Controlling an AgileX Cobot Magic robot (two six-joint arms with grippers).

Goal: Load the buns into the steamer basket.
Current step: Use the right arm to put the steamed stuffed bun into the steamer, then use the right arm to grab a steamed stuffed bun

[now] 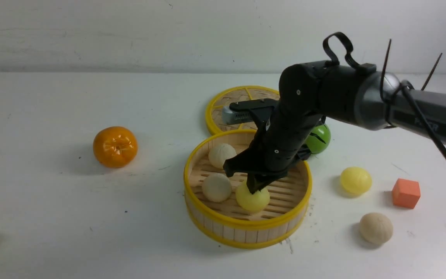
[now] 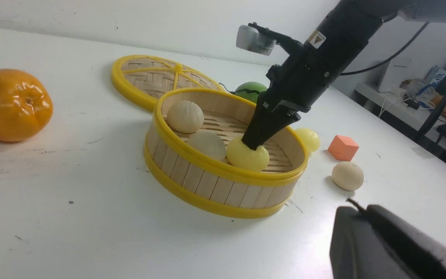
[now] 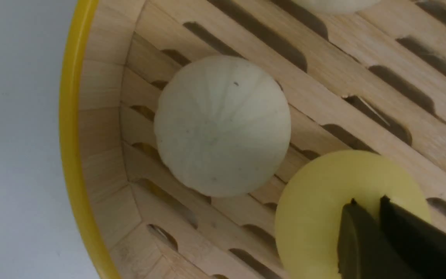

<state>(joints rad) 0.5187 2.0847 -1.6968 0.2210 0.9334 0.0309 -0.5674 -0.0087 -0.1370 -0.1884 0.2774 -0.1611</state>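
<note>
**Front view.** The steamer basket is sitting mid-table and holding three of the five buns: the rear cream bun, the front cream bun and the basket yellow bun. The right gripper is reaching down inside, its tips meeting that yellow bun's top. Two buns are lying outside on the table, to the basket's right: the loose yellow bun and the loose cream bun.

**Left wrist view.** The left gripper is showing only as a dark block close to the lens, its fingers together and holding nothing. The basket yellow bun is resting on the slotted floor, just beside the front cream bun.

**Right wrist view.** The fingers are standing nearly together with a thin slit between them, their tips against the bun's crown. Whether they are pinching or merely touching cannot be told.

**Handling, as judged.**
- The buns are looking light, round and prone to rolling.
- The yellow skin is looking smooth, so probably slippery.
- The cream pleats are likely offering slightly more purchase.
- The best hold is probably from above, with the jaws straddling the widest middle, squeezing gently.
</note>
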